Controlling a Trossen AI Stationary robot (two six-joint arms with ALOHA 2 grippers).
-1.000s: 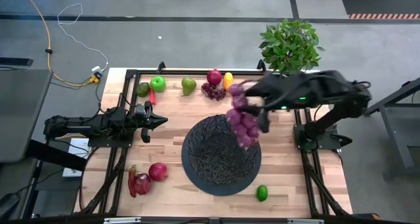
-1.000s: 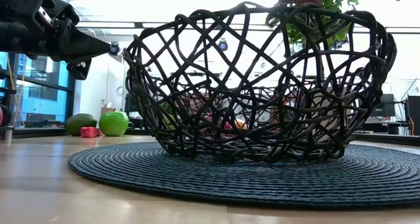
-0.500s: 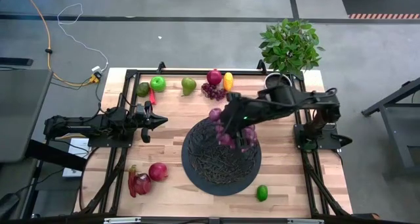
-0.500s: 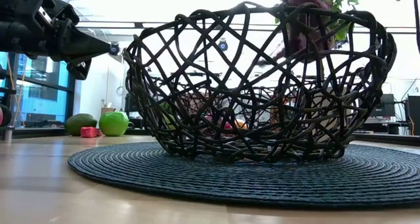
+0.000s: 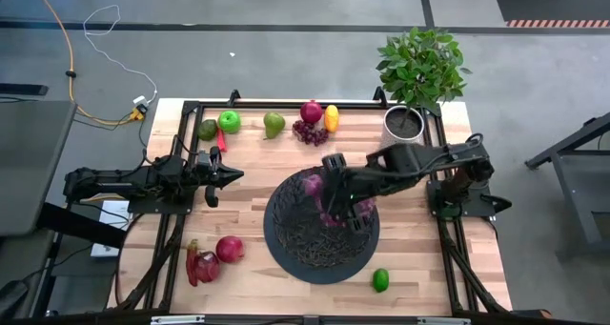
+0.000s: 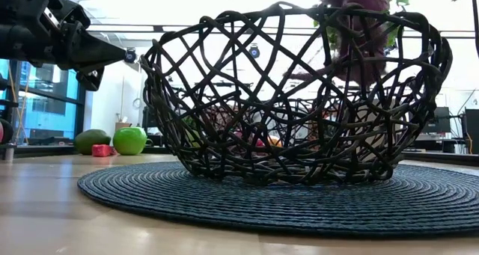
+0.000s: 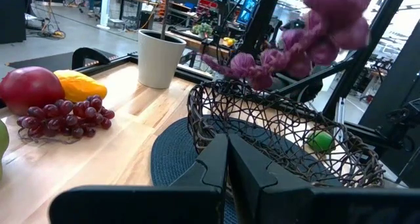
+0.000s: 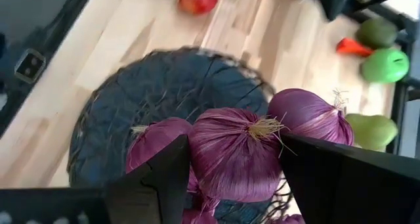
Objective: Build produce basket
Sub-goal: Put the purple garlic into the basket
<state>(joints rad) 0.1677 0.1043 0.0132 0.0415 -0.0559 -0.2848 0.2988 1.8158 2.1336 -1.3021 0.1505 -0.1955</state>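
From above, the basket (image 5: 320,227) sits on a round dark mat near the middle of the wooden table (image 5: 257,158), and the right tool (image 5: 332,193) reaches over its far rim, clamped on a string of red onions (image 5: 335,202) that hangs above the bowl. The left tool (image 5: 229,175) waits over the table's left side with its fingers pressed together, holding nothing. Along the far edge lie an avocado (image 5: 208,129), a green apple (image 5: 229,121), a pear (image 5: 274,124), purple grapes (image 5: 309,132), a red apple (image 5: 311,111) and a yellow fruit (image 5: 331,116); a potted plant (image 5: 419,70) stands at the far right corner. Near the front left are another red apple (image 5: 229,248) and a red pepper (image 5: 200,265), and a lime (image 5: 380,279) lies just beside the mat at the front right. The level view shows the basket (image 6: 299,90) filling the frame, with the onions (image 6: 358,31) blurred behind its upper right weave and the closed left tool (image 6: 112,54) beside its left rim. From the left wrist, that arm's fingers (image 7: 216,165) meet in a point aimed at the basket (image 7: 275,129), with the onions (image 7: 308,37) suspended above it and the grapes (image 7: 65,117) on the table. From the right wrist, the dark fingers (image 8: 164,175) flank one onion (image 8: 236,152) of the bunch, gripping it above the basket (image 8: 157,92).
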